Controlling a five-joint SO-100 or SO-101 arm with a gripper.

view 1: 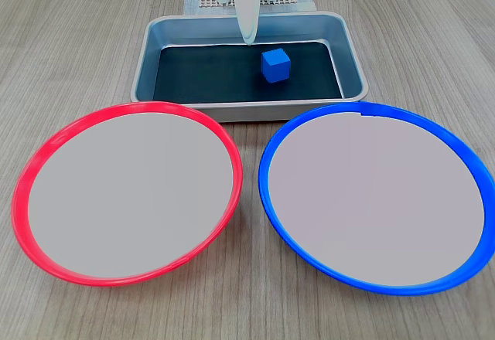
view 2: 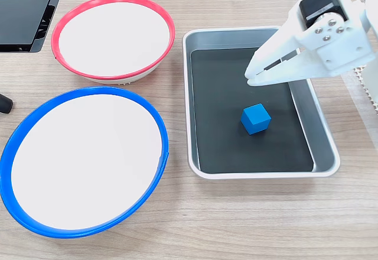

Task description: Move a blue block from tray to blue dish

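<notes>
Claw: white, fingers nearly together, seemingly a thin slit between, holding nothing, poised above tray. Blue block: on tray's black bottom, apart from claw. Blue dish: on worktop beside tray.

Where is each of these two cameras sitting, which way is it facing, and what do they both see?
One fixed view: raised above the table's front, facing the arm's base; blue dish right, red dish left, tray behind; the white gripper hangs down over the tray.
Other fixed view: high, looking steeply down from the side; the gripper enters from the right above the tray.
Shared: both dishes, the tray, and the blue block on its dark bottom.
</notes>
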